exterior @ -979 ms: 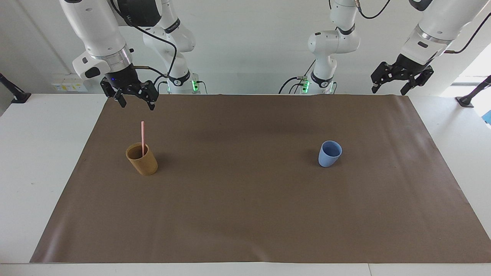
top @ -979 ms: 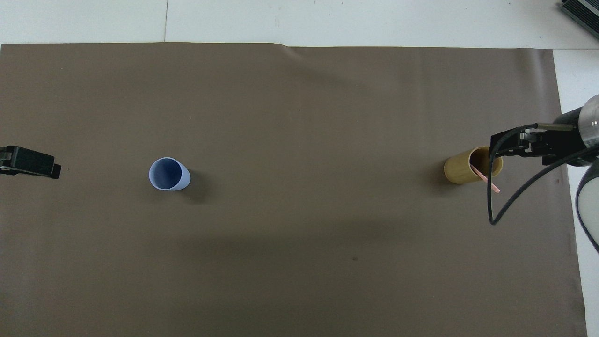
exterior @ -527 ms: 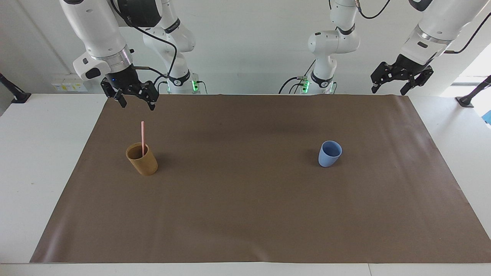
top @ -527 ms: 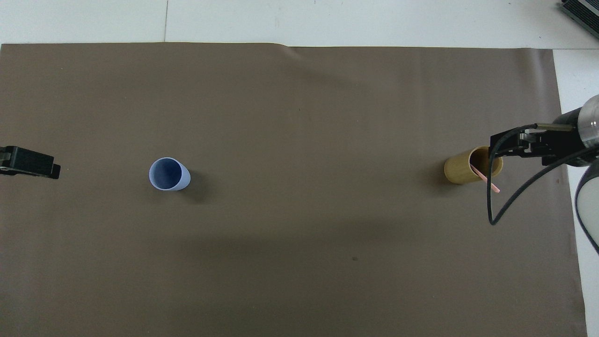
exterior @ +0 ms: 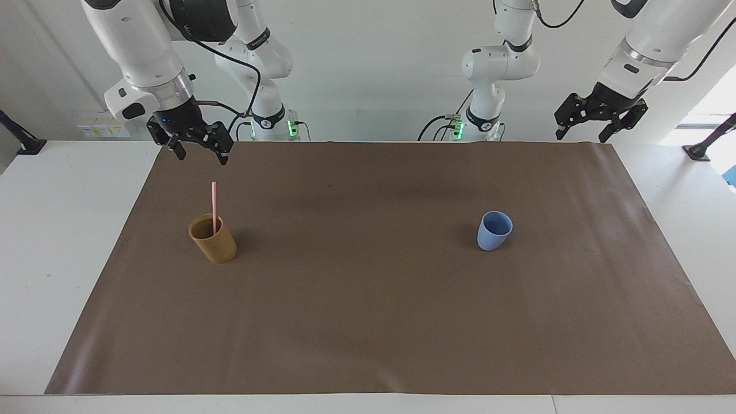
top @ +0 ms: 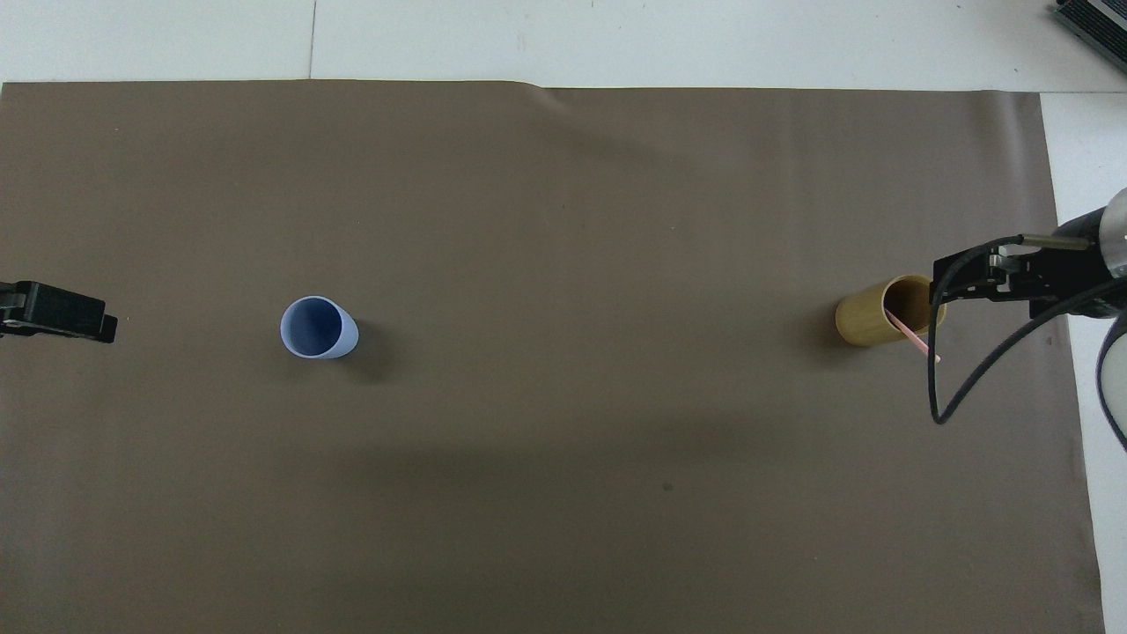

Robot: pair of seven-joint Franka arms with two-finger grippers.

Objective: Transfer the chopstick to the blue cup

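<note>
The pale-pink chopstick [exterior: 214, 206] stands in a tan-brown cup [exterior: 215, 244] toward the right arm's end of the table, its top sticking well above the rim. The blue cup [exterior: 493, 231] stands upright and empty toward the left arm's end. In the overhead view the chopstick [top: 917, 342] leans over the tan-brown cup's [top: 872, 322] rim, and the blue cup [top: 318, 328] shows its bare inside. My right gripper [exterior: 199, 156] hangs open in the air above and beside the tan-brown cup, clear of the chopstick. High over the mat's edge, my left gripper [exterior: 581, 137] waits open and holds nothing.
A brown mat [exterior: 368, 310] covers most of the white table [exterior: 57, 241]. A black cable [top: 949, 407] loops down from the right arm beside the tan-brown cup. Both arm bases [exterior: 483, 123] stand at the robots' edge of the table.
My right gripper has drifted slightly outward toward its own end of the table, uncovering a little more of the tan-brown cup's rim in the overhead view. The left gripper has barely shifted. Cups and chopstick are unmoved.
</note>
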